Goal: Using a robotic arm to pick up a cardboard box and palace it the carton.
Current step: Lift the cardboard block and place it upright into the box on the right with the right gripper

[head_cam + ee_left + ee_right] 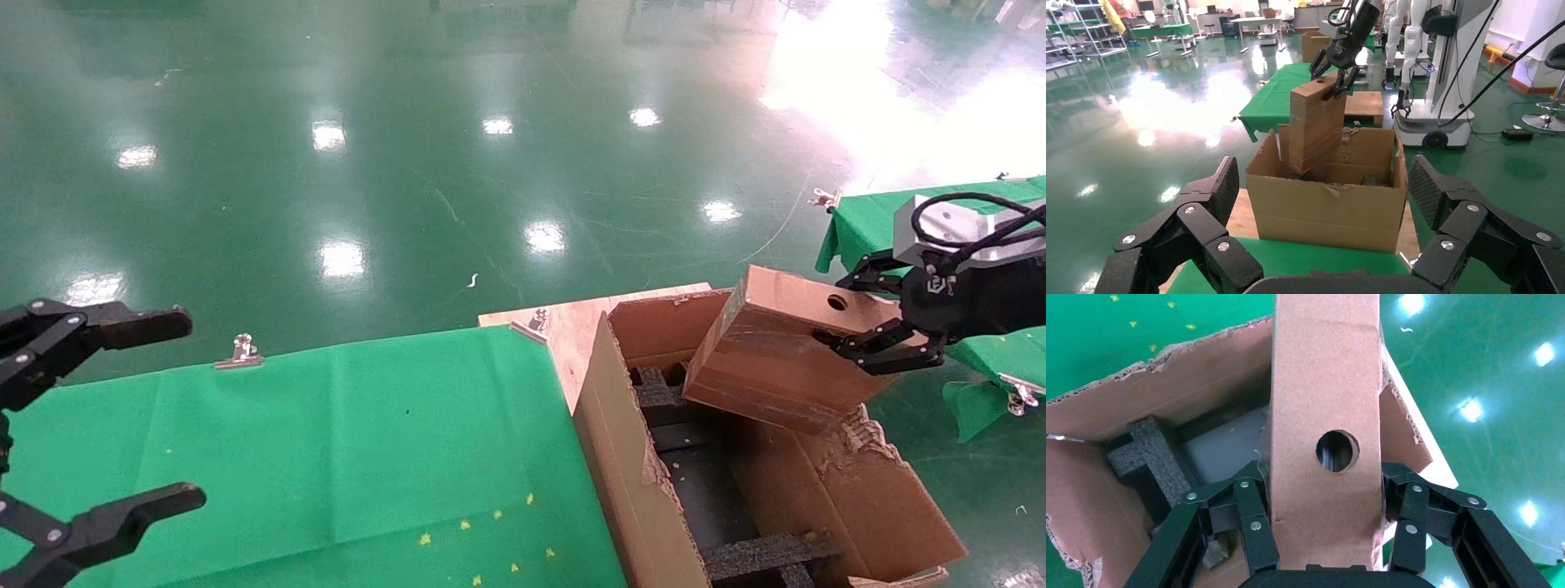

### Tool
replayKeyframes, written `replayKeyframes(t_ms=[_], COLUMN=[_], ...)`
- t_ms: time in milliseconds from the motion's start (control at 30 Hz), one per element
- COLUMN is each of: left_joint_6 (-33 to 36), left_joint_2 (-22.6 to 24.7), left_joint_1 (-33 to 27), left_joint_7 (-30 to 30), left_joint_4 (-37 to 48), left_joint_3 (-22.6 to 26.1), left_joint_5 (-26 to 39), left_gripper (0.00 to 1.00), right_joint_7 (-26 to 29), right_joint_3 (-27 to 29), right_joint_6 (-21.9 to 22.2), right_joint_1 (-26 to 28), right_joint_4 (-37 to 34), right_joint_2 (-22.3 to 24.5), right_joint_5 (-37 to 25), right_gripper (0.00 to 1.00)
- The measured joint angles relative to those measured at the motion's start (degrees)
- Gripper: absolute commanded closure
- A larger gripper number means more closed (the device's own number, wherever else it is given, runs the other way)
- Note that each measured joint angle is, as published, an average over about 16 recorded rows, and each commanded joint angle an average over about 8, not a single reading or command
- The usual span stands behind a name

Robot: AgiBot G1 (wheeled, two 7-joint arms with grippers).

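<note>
The right gripper (870, 314), fingers pinching the cardboard box (768, 351), is lowering it tilted into the carton (621, 457); next, straightening toward six o'clock. The left gripper (122, 416) is idling, fingers spread.

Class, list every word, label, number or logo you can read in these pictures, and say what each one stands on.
No text can be read.
A small pale emblem on the right gripper body is too small to read.
The cardboard box it grips and the carton show plain brown faces.
The left gripper is unmarked.
</note>
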Motion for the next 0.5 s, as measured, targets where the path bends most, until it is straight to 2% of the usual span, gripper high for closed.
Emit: replayKeyframes(t_ms=[233, 500], left_joint_6=[0.00, 0.00], left_joint_2=[0.00, 0.00], left_joint_1=[0.00, 0.00], left_joint_7=[0.00, 0.00], left_joint_4=[0.00, 0.01], left_joint_3=[0.00, 0.01], left_joint_5=[0.00, 0.00], left_gripper=[0.00, 0.00], right_joint_7=[6.35, 20.15], right_joint_3=[-0.31, -1.38], right_joint_6=[3.17, 7.46], right_joint_1=[-2.58, -6.16], right_joint_4=[2.05, 8.34], right_joint_2=[0.43, 3.18], right_joint_5=[0.80, 1.12], right_gripper=[1.00, 1.00])
